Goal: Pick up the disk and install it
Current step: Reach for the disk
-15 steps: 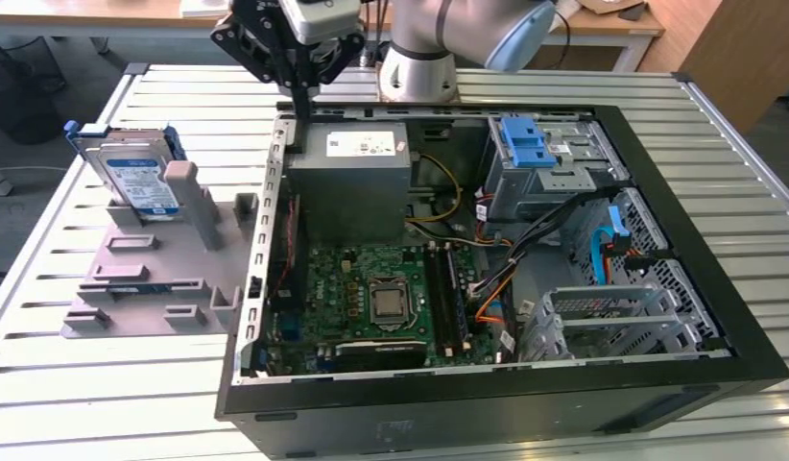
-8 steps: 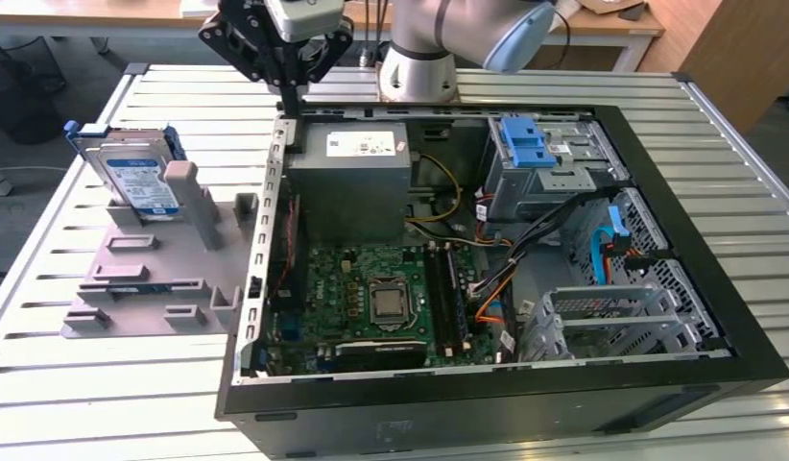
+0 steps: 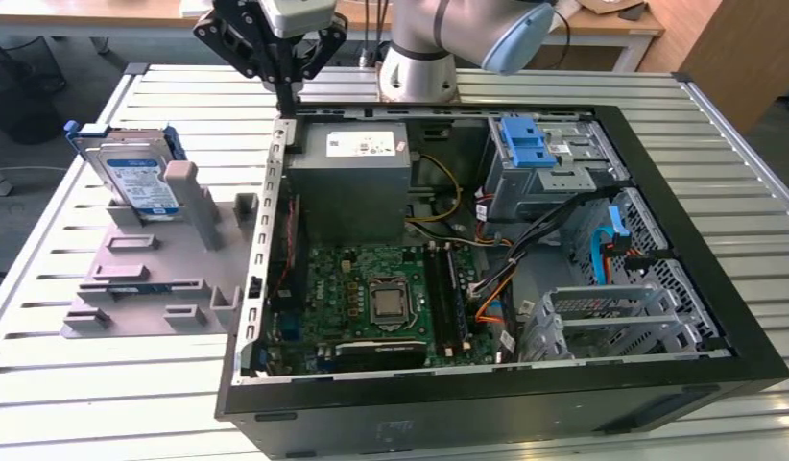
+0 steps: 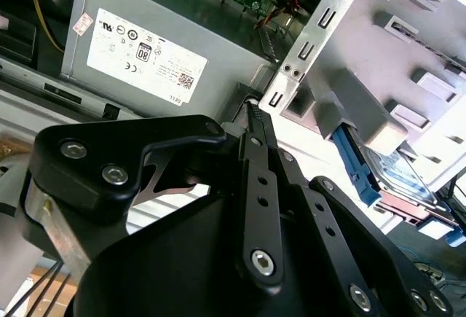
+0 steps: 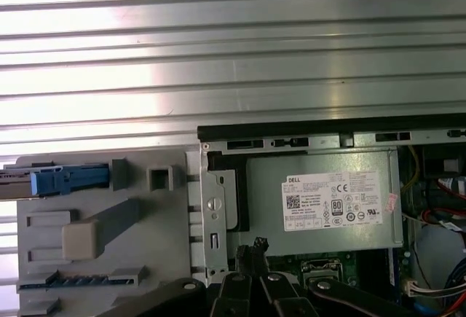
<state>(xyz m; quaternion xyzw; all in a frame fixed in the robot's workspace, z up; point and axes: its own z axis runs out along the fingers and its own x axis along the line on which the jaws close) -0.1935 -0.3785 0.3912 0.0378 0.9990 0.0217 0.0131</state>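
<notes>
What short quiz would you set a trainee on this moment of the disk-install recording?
1. True or false: the gripper is holding the disk.
2. Where is the disk? A: standing on edge in the grey fixture beside the computer case; B: lying flat on top of that case; C: seated inside that case.
3. What colour is the disk's carrier frame?
Key: 1 false, the gripper is shut on nothing, close to the case's wall; 2 A; 3 blue.
</notes>
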